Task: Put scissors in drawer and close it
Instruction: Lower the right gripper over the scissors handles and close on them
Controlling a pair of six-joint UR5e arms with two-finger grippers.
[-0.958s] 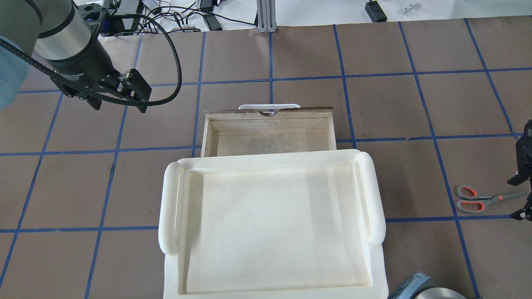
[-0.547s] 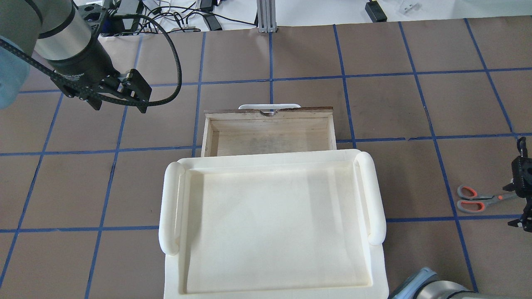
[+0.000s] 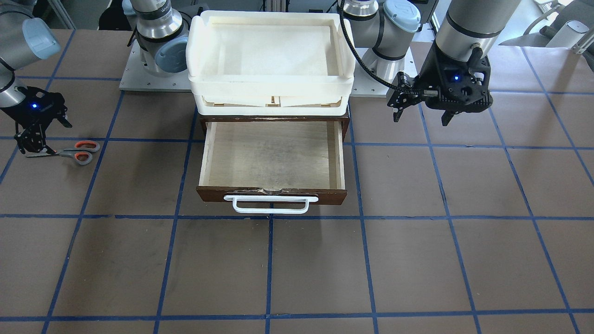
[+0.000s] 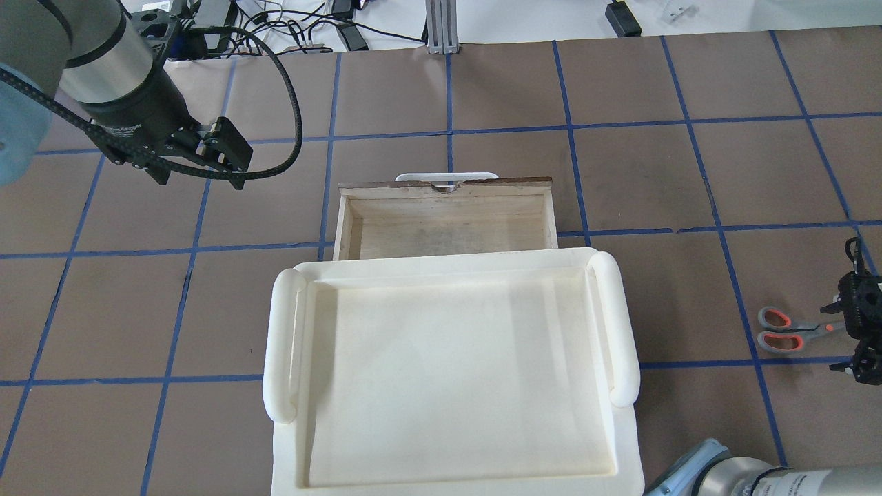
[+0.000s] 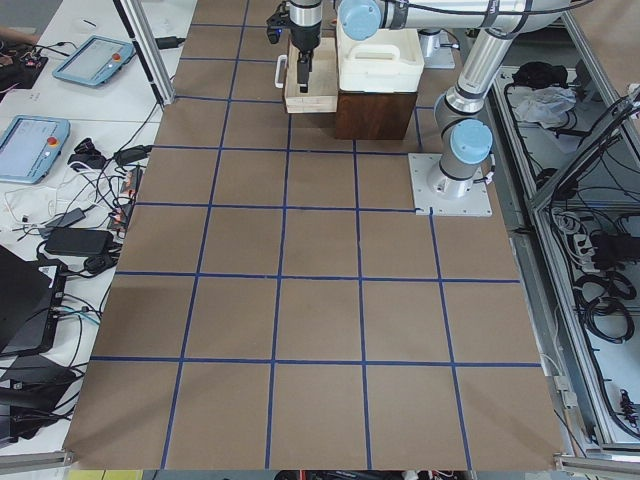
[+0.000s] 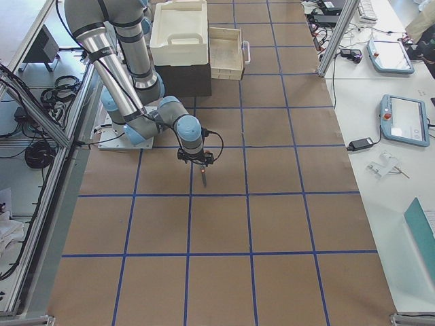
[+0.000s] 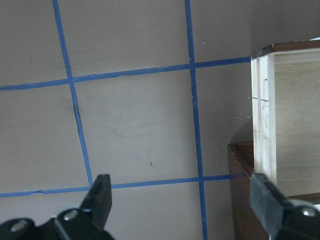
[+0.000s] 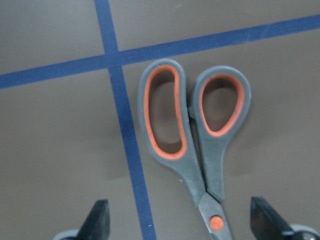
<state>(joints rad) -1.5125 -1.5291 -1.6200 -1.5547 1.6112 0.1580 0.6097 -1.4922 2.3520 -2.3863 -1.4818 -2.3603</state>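
Note:
The scissors [image 4: 791, 331] lie flat on the table at the far right, grey handles with orange-red lining pointing toward the drawer; they also show in the front view [image 3: 79, 152] and the right wrist view [image 8: 194, 140]. My right gripper [image 4: 839, 336] is open and low over the blades, one finger on each side near the pivot [image 8: 216, 222], not touching. The drawer [image 4: 448, 184] is pulled out, its pale interior empty, its white handle [image 3: 270, 204] toward the far side. My left gripper [image 4: 200, 178] is open and empty, hovering left of the drawer [image 7: 262, 115].
A cream-white plastic tray [image 4: 282, 344] sits on the dark cabinet over the drawer's back part, also in the front view [image 3: 271, 84]. Blue tape lines grid the brown table. Cables and devices lie beyond the far edge [image 4: 303, 27].
My right gripper has shifted in over the scissors' blades and turned a little, staying open. The left arm has barely moved.

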